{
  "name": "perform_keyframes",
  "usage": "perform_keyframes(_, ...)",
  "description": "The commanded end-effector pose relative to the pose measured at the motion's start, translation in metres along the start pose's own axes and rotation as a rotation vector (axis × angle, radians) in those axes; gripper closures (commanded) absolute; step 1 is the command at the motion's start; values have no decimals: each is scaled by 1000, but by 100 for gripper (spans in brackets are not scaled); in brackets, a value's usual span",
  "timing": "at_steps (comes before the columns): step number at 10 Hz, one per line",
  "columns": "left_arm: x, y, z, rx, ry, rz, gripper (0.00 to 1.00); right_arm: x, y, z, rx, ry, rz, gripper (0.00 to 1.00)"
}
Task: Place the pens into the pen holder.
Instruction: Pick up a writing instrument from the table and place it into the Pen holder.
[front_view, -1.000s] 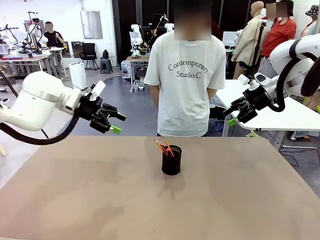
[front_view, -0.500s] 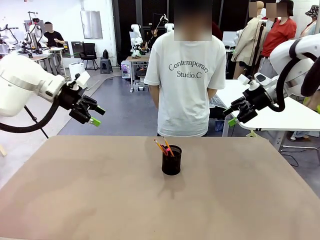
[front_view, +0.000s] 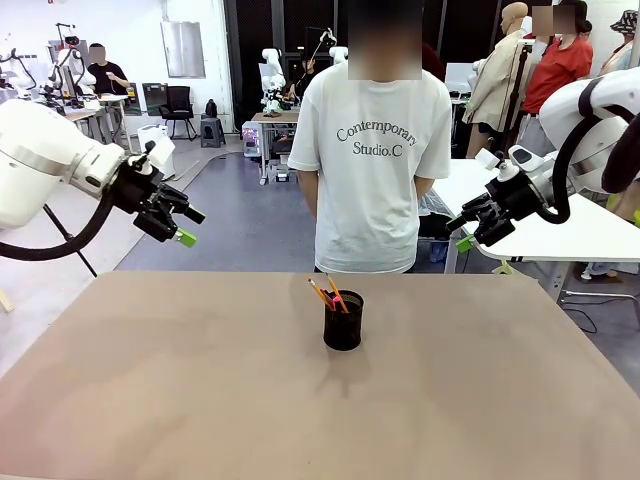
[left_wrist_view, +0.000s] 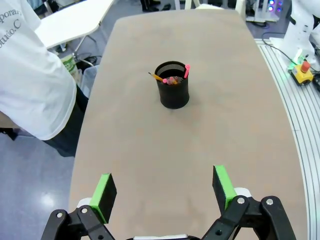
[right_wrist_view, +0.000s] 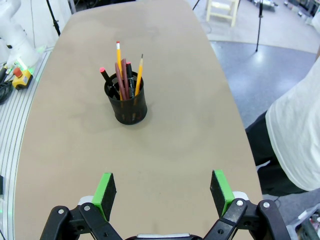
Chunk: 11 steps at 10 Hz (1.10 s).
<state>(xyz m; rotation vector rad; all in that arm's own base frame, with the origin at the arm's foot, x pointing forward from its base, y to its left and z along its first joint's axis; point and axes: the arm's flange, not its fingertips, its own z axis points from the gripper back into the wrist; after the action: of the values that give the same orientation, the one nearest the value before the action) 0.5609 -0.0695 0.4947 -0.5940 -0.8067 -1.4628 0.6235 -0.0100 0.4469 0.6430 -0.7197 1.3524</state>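
The black mesh pen holder (front_view: 343, 320) stands upright near the far middle of the brown table (front_view: 200, 400), with the pens (front_view: 328, 294) standing in it and leaning left. In the right wrist view the pen holder (right_wrist_view: 127, 104) holds several pens (right_wrist_view: 125, 77), yellow, reddish-brown and dark with pink-red ends. In the left wrist view the pen holder (left_wrist_view: 172, 91) shows pink and orange pen tips at its rim. My left gripper (front_view: 188, 225) hangs open and empty high above the table's far left. My right gripper (front_view: 460, 232) is open and empty, raised off the far right.
A person in a white T-shirt (front_view: 375, 150) stands just behind the table's far edge, directly beyond the holder. A white table (front_view: 570, 235) lies behind my right gripper. The tabletop around the holder is bare.
My left arm has pulled back, up and to the left, away from the table's middle. The right arm, holder and pens have not moved.
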Motion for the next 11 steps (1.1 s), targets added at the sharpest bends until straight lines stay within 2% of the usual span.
perform_keyframes(1, 0, -1, 1, -6, 1, 0, 0, 3, -1, 0, -11, -5, 4, 0)
perform_keyframes(11, 0, -1, 1, -6, 1, 0, 0, 3, -1, 0, -11, -5, 4, 0)
